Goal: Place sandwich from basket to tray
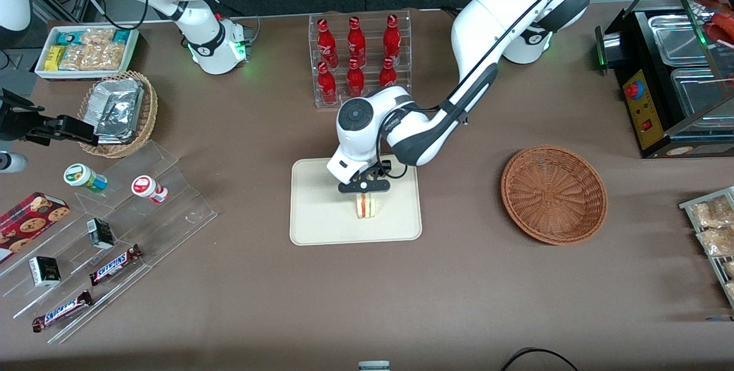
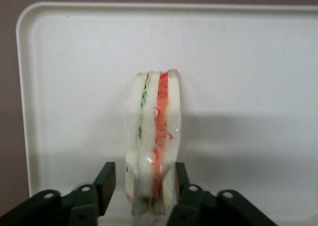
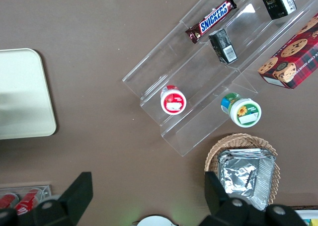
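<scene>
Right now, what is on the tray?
Only the sandwich stands on the tray, on edge, between the gripper fingers. The arm covers part of the tray's far edge.

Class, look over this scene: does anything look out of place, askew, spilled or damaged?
Nothing is spilled or damaged. The sandwich stands on edge on the tray, between the gripper fingers, which are not pressing it. The basket holds nothing.

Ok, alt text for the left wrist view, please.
The sandwich stands on edge on the cream tray, between the gripper's two black fingers, a gap visible at one. Brown table shows past the tray's rim.
</scene>
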